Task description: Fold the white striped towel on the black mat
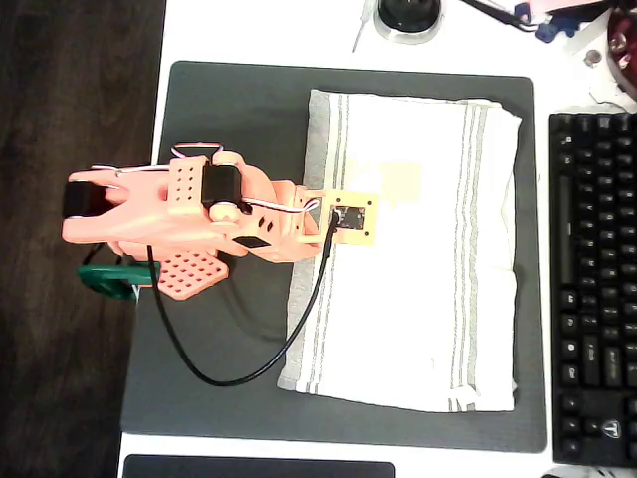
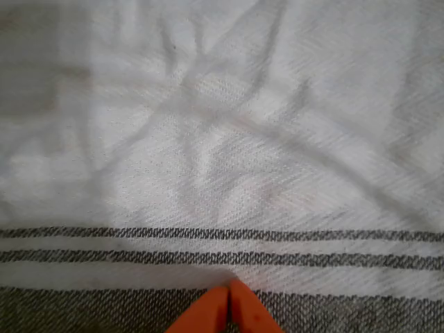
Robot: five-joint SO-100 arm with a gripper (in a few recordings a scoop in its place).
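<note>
The white striped towel (image 1: 408, 249) lies spread flat on the right half of the black mat (image 1: 229, 119), with grey stripes near its left and right edges. My orange arm (image 1: 199, 214) reaches in from the left, its wrist over the towel's left striped edge. In the wrist view my gripper (image 2: 230, 298) is shut, its two orange fingertips (image 2: 208, 316) pressed together on the grey band at the edge of the towel (image 2: 222, 139). The cloth beyond the tips is creased. How much cloth sits between the tips is hidden.
A black keyboard (image 1: 595, 279) runs along the right edge, close to the mat. A round black object (image 1: 408, 15) sits at the top behind the mat. A black cable (image 1: 249, 363) loops from the wrist over the bare left part of the mat.
</note>
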